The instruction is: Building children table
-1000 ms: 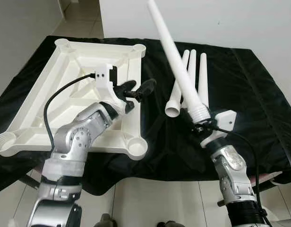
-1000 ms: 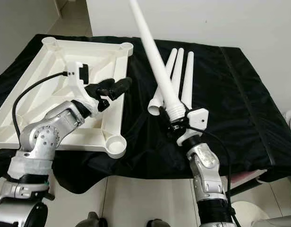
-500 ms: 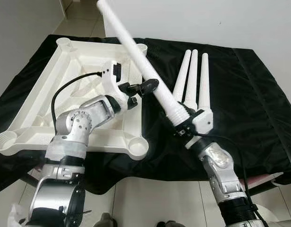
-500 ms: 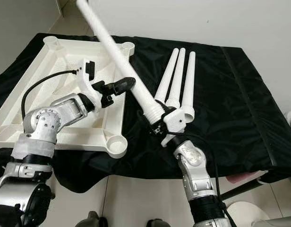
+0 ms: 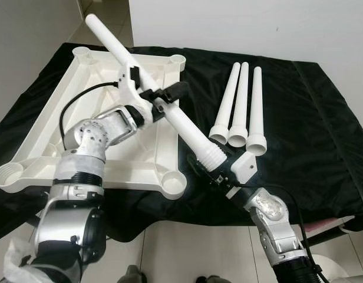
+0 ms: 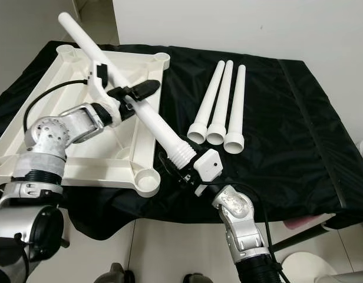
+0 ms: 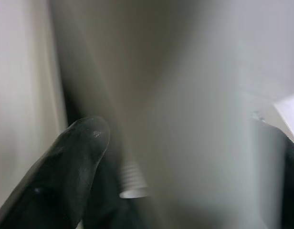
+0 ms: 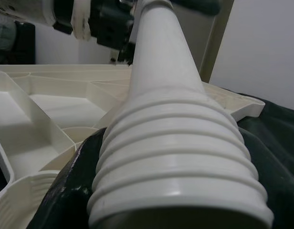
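Observation:
The white table top (image 5: 128,171) lies upside down on the left of the black cloth. My right gripper (image 5: 220,171) is shut on the threaded end of a white leg (image 5: 119,53). It holds that end just right of the front corner socket (image 5: 174,184). This leg slants up and to the left over the table top. My left gripper (image 5: 170,97) is open around the leg's middle, with one finger (image 7: 75,157) standing slightly off it. Three more legs (image 5: 240,100) lie side by side on the cloth to the right.
The black cloth (image 5: 311,118) covers the whole work table, and its front edge hangs above the tiled floor (image 5: 187,253). A white wall stands behind. A black cable (image 5: 81,106) loops from my left wrist over the table top.
The right gripper swung the leg from near upright down to the left and moved towards the table top's front corner. The left gripper shifted a little, and the leg now lies between its fingers.

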Controlling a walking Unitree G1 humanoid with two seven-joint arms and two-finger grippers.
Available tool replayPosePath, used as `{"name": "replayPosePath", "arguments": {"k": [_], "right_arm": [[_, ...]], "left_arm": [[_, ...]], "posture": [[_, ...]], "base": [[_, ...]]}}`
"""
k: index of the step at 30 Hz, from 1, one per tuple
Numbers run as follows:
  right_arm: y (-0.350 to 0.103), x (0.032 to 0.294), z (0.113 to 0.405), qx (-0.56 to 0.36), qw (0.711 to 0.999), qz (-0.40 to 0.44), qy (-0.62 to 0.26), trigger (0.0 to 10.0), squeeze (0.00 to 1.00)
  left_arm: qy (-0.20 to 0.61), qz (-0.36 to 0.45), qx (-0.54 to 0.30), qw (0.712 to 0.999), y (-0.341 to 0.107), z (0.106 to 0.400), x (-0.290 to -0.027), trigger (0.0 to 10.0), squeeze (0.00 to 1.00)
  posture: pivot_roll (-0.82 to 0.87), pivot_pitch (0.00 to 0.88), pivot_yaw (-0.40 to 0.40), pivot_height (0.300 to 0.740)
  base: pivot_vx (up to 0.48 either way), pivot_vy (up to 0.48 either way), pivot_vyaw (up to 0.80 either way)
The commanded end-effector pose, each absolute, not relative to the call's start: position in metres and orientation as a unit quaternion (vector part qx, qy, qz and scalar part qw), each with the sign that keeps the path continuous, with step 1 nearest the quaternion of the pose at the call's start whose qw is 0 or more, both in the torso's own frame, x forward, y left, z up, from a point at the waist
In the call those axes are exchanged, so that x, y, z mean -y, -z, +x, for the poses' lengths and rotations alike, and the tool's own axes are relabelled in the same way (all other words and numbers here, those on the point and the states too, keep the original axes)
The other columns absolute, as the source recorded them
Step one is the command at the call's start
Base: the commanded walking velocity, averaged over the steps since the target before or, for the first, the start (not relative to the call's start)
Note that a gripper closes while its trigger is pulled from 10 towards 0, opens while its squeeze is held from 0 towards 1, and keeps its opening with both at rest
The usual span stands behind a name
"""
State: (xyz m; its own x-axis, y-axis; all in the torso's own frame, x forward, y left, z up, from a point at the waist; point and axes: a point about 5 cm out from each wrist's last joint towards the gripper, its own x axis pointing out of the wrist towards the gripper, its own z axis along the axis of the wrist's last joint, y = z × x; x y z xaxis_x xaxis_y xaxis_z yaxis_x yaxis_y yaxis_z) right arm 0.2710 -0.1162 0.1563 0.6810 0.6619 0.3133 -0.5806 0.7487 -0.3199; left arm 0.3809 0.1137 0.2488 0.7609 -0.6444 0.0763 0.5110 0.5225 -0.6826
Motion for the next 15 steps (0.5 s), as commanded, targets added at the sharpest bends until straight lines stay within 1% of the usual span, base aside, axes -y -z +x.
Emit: {"name": "replayPosePath", "arguments": {"k": [1, 3, 4, 5, 6, 15], "right_arm": [[-0.156, 0.114, 0.265, 0.222, 0.907, -0.103, -0.342, 10.0, 0.0], [-0.155, 0.114, 0.265, 0.222, 0.907, -0.103, -0.342, 10.0, 0.0], [-0.155, 0.114, 0.265, 0.222, 0.907, -0.102, -0.341, 10.0, 0.0], [-0.155, 0.114, 0.265, 0.222, 0.907, -0.102, -0.341, 10.0, 0.0], [-0.155, 0.113, 0.265, 0.224, 0.908, -0.099, -0.339, 10.0, 0.0], [-0.152, 0.11, 0.263, 0.214, 0.91, -0.088, -0.345, 10.0, 0.0]], "left_arm": [[0.287, -0.381, -0.106, 0.873, -0.246, 0.39, -0.13, 10.0, 0.0], [0.28, -0.385, -0.107, 0.873, -0.246, 0.391, -0.133, 10.0, 0.0], [0.277, -0.388, -0.108, 0.873, -0.246, 0.392, -0.134, 4.8, 0.0], [0.277, -0.388, -0.108, 0.873, -0.246, 0.392, -0.134, 4.8, 0.0], [0.274, -0.398, -0.102, 0.87, -0.247, 0.392, -0.135, 0.0, 0.0], [0.266, -0.427, -0.088, 0.86, -0.251, 0.394, -0.141, 0.0, 0.0]], "posture": [[0.02, 0.087, 0.013, 0.74], [0.02, 0.087, 0.015, 0.74], [0.02, 0.086, 0.016, 0.74], [0.02, 0.086, 0.016, 0.74], [0.02, 0.087, 0.017, 0.74], [0.03, 0.086, 0.014, 0.74]], "base": [[0.0, 0.0, 0.0], [0.0, 0.0, 0.0], [0.0, 0.0, 0.0], [0.0, 0.0, 0.0], [0.0, 0.0, 0.0], [0.0, 0.0, 0.0]]}}
